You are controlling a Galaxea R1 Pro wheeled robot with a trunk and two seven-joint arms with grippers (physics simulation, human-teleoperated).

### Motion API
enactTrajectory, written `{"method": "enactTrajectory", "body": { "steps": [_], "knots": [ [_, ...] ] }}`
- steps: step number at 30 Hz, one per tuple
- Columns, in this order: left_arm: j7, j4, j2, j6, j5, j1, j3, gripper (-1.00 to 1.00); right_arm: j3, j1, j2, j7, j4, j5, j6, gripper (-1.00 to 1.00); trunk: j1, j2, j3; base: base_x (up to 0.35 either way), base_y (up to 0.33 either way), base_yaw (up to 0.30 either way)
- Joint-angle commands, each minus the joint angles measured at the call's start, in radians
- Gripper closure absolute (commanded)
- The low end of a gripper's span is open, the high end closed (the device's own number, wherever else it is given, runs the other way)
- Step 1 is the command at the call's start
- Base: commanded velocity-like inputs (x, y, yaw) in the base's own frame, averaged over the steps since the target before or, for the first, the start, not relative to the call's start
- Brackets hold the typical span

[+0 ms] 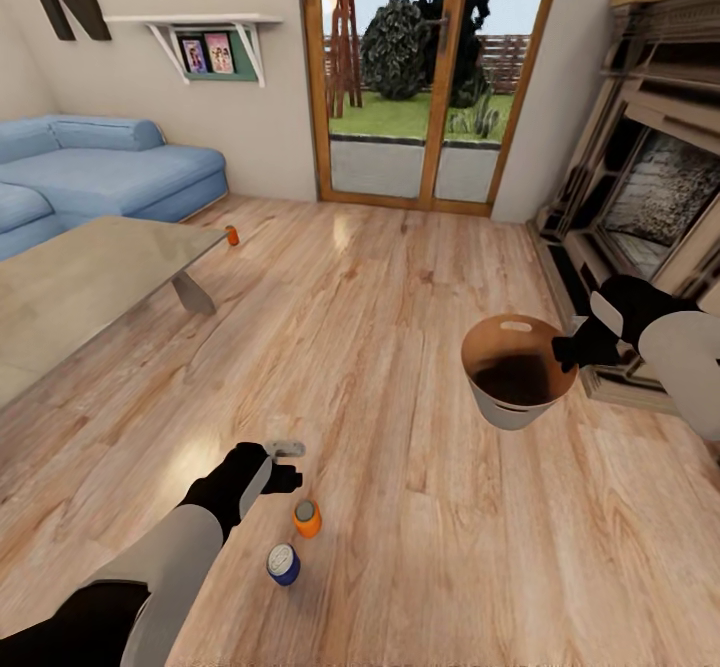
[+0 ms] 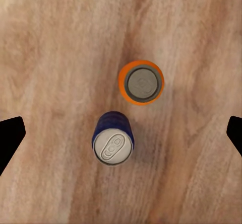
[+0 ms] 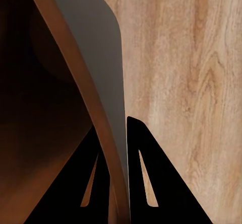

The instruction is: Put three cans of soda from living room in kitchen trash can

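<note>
Head view: two soda cans are seen upright on the wood floor (image 1: 400, 297), the orange can (image 1: 307, 518) just beside the blue can (image 1: 283, 564), apart from each other. The left hand (image 1: 283, 475) is held over them, its fingers (image 2: 10, 138) spread wide. A third orange can (image 1: 232, 236) is seen on the floor just beyond the grey desk (image 1: 90, 277). The trash can (image 1: 517, 372) is held off the floor, its rim pinched by the right hand (image 3: 118, 183).
</note>
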State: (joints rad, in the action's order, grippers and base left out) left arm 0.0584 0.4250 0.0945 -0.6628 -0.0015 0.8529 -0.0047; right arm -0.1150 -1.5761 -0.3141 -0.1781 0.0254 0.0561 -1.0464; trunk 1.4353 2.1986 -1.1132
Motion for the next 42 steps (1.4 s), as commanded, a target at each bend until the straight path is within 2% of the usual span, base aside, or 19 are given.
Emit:
{"method": "enactTrajectory", "body": {
  "steps": [1,33,38,42],
  "knots": [
    [-0.002,0.0,0.0,0.0,0.0,0.0,0.0,-1.0,0.013,-0.001,0.0,-0.004,0.001,-0.016,-0.001,1.0,0.004,0.007,-0.005,0.0,0.0,0.0],
    [-0.002,0.0,0.0,0.0,0.003,0.0,0.0,-1.0,0.008,0.002,0.001,-0.003,0.001,-0.016,-0.001,1.0,0.126,0.231,-0.156,0.0,0.0,0.0],
    [0.002,0.003,-0.002,0.0,0.005,-0.001,0.0,-1.0,0.002,0.001,0.001,-0.003,0.002,-0.016,-0.001,1.0,0.126,0.231,-0.162,0.0,0.0,0.0],
    [0.003,0.001,-0.003,0.001,0.006,-0.001,0.0,-1.0,-0.033,0.0,0.004,-0.004,0.001,-0.016,-0.001,1.0,0.126,0.231,-0.163,0.0,0.0,0.0]
  ]
}}
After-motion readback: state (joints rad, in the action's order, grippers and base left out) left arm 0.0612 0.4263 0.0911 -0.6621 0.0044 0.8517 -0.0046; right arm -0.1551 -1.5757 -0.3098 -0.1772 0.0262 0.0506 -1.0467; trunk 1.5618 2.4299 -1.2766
